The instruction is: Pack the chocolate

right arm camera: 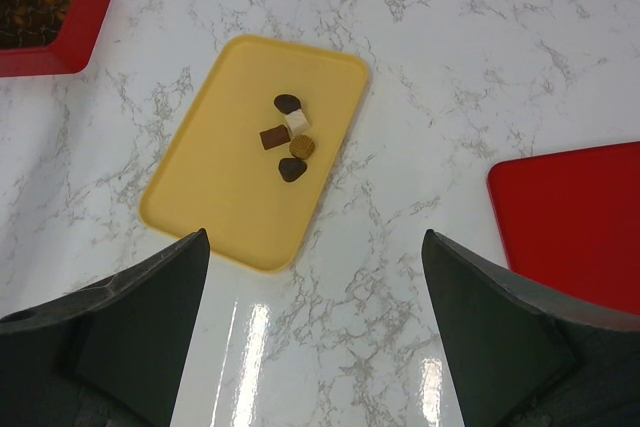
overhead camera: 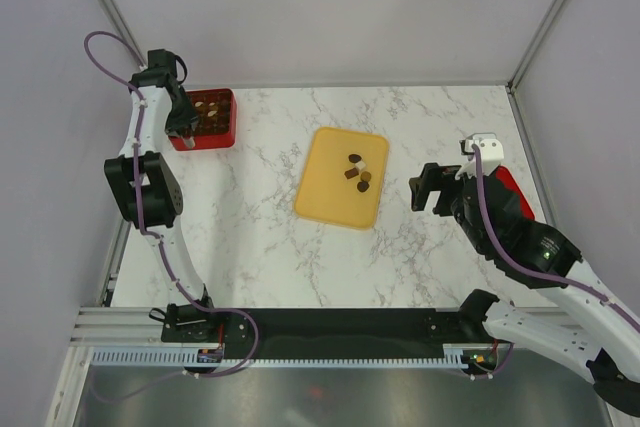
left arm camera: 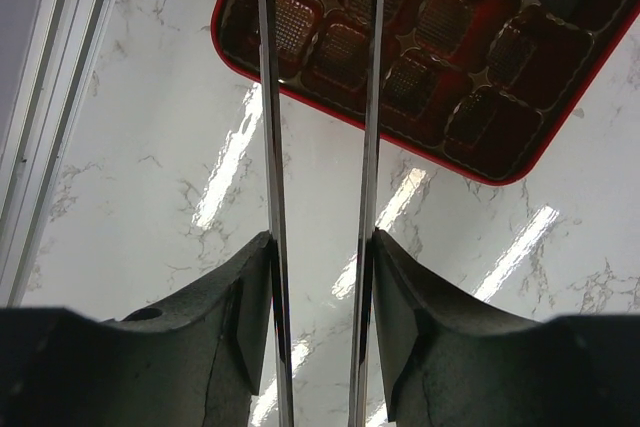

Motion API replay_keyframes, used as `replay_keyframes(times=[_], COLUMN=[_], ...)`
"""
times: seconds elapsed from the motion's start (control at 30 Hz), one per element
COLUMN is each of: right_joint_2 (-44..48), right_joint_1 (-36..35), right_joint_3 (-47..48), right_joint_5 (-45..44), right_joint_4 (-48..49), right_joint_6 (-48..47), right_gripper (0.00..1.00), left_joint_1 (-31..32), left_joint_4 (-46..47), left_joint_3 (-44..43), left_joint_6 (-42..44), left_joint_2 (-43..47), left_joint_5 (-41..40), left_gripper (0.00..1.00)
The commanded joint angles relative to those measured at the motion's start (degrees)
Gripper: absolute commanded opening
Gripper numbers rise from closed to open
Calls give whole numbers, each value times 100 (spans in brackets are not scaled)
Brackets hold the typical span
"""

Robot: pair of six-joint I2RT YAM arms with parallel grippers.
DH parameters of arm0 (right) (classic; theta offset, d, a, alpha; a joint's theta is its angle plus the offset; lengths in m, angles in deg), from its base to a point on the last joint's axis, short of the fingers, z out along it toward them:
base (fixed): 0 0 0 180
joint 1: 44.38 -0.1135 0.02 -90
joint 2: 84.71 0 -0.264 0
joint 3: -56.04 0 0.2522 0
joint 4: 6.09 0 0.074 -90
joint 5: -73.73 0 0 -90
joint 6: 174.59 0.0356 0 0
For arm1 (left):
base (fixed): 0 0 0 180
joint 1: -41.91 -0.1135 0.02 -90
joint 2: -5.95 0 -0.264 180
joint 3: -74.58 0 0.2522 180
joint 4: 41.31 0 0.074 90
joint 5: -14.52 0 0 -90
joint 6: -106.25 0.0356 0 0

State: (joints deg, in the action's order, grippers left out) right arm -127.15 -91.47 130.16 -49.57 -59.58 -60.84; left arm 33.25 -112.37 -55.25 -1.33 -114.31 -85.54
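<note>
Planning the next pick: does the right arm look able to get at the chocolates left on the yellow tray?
Probably yes. The right pincer stands open and empty beside the yellow tray, facing the chocolates, nothing between them; the left arm is away at the red box.

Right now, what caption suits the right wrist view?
Open right claw over the table, facing a yellow tray with five chocolates; red box at top left.

tray [right arm camera: 225, 192]: plain yellow
chocolate [right arm camera: 300, 145]: dark brown, tan, cream-white
box [overhead camera: 215, 139]: red
table [overhead camera: 250, 247]: white marble, grey veins
</note>
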Motion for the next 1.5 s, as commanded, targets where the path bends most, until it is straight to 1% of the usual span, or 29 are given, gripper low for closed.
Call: replay_keyframes(times=[0.0, 0.13, 0.23, 0.27, 0.33, 0.37, 0.43, 0.47, 0.5, 0.53, 0.63, 0.67, 0.77, 0.9, 0.97, 1.17, 1.2, 1.47], right_joint_2=[60, 34, 69, 86, 86, 86, 95, 121, 130, 148, 157, 174, 183, 227, 227, 245, 236, 227], right_joint_1=[-2, -2, -2, -2, 7, -10, -2, -2, -2, -11, -2, -2, -2, -11, -11, -2, -2, -2], right_joint_3=[125, 239, 248, 240, 240, 240, 240, 240, 240, 231, 231, 240, 222, 222, 213, 222, 222, 257], right_joint_5=[-142, -159, -177, -177, -186, -194, -186, -160, -142, -150, -159, -168, -133, -142, -168, -212, -221, -265], right_joint_4=[17, -123, -150, -158, -185, -185, -220, -229, -246, -255, -299, -299, -316, -334, -343, -334, -334, -361], right_joint_6=[-2, 7, 42, 42, 60, 60, 95, 95, 104, 104, 113, 113, 130, 139, 139, 113, 104, 51], right_gripper=[96, 96, 96, 96, 96, 96, 96, 96, 96, 96, 96, 96, 96, 96, 96, 96, 96, 96], left_joint_1=[-30, 31, 242, 512, 804, 1301, 1743, 2181, 2411, 2883, 3510, 3851, 4258, 4382, 4408, 4461, 4470, 4505], left_joint_4=[140, 122, 140, 140, 149, 218, 298, 350, 377, 412, 552, 623, 1018, 1265, 1335, 1668, 1704, 1783], left_joint_3=[-12, 102, 295, 357, 558, 655, 893, 937, 1016, 1042, 1122, 1226, 1437, 1666, 1745, 2193, 2238, 2589], left_joint_6=[247, 255, 238, 264, 282, 282, 264, 273, 299, 343, 440, 544, 747, 1195, 1397, 1749, 1915, 2136], left_joint_2=[530, 864, 1207, 1312, 1576, 1672, 1892, 1936, 1972, 2016, 2077, 2095, 2122, 1946, 1867, 1700, 1630, 1515], left_joint_5=[162, 356, 750, 908, 884, 866, 761, 743, 708, 629, 620, 681, 874, 980, 1234, 1656, 1718, 1815], left_gripper=[50, 50, 50, 49, 49, 49, 49, 49, 49, 49, 49, 49, 49, 50, 49, 49, 49, 49])
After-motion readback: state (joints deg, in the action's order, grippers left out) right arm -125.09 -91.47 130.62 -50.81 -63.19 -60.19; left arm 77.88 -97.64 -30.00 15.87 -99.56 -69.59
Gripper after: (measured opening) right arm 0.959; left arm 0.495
